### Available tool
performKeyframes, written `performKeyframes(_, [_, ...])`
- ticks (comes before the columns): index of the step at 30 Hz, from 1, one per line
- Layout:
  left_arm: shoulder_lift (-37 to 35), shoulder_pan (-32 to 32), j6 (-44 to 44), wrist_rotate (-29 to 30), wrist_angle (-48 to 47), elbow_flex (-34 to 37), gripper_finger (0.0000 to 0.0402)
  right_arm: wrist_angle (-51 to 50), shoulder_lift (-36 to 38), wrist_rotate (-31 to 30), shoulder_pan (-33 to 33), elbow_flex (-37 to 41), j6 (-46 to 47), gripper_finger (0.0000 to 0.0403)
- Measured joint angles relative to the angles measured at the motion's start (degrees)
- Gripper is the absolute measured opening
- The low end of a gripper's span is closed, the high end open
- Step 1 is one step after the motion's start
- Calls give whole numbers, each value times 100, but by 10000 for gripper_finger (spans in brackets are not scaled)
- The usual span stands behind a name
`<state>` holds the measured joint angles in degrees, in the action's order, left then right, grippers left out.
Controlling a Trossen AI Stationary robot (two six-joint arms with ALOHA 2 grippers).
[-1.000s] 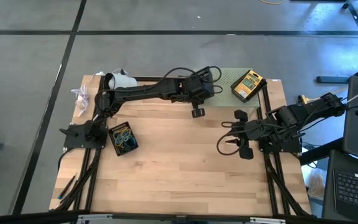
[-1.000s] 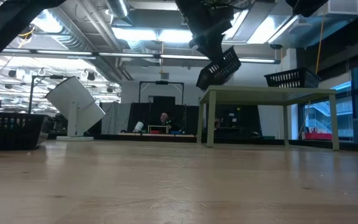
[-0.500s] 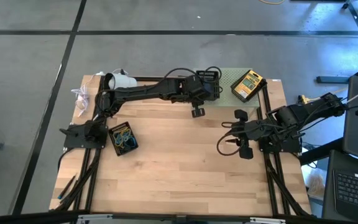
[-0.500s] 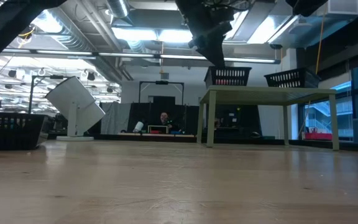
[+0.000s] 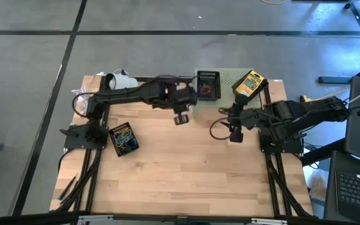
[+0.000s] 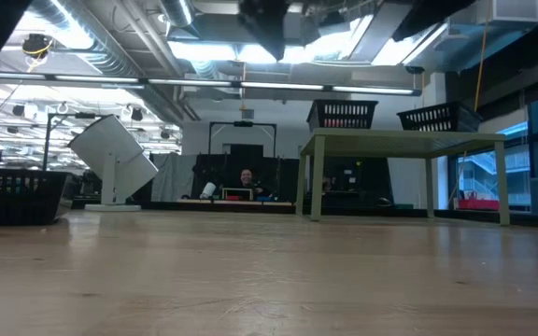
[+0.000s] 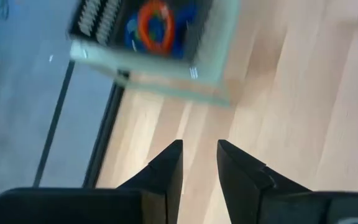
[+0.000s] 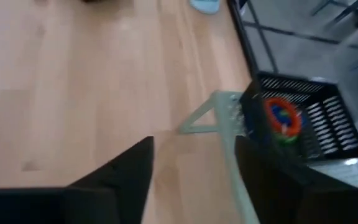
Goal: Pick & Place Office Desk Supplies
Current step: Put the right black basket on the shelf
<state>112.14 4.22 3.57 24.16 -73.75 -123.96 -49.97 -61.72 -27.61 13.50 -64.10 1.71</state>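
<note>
High view, basket: a black basket [image 5: 209,84] holding rubber bands [image 5: 206,89] now sits on the pale green stand [image 5: 230,80] at the table's far edge; a second ago the left gripper carried it there.
High view, left gripper [image 5: 180,117]: has pulled back from the stand, over bare wood, holding nothing.
High view, right gripper [image 5: 234,132]: has moved in toward the stand, empty.
High view, packets: a yellow packet [image 5: 249,85] lies on the stand beside the basket.
High view, second basket [image 5: 123,139]: near the table's left edge, bands inside, untouched.
Low view: basket [image 6: 342,114] stands level on the stand; a second ago it hung tilted.
Left wrist view: fingers [image 7: 169,168] parted a little, nothing between them; basket [image 7: 143,28] ahead.
Right wrist view: fingers [image 8: 132,167] wide apart, empty; basket [image 8: 297,127] ahead.
Meaning: first basket looks delivered; the second likely comes next.
</note>
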Motion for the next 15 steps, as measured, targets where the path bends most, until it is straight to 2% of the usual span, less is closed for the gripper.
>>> performKeyframes(3, [4,-188,314,223,-559,0,90,192,-105,38,-324,0,-599,260])
performKeyframes(6, [4,-371,636,376,-1208,0,86,420,-293,210,-683,-2,-1084,283])
performKeyframes(9, [4,-563,974,582,-1672,0,79,645,-568,340,-1082,-2,-1474,285])
performKeyframes(12, [-39,-725,1072,667,-1620,8,71,848,-796,344,-1572,-2,-1894,279])
performKeyframes(15, [-140,-864,1094,677,-1637,0,64,1027,-952,764,-2003,-2,-2056,270])
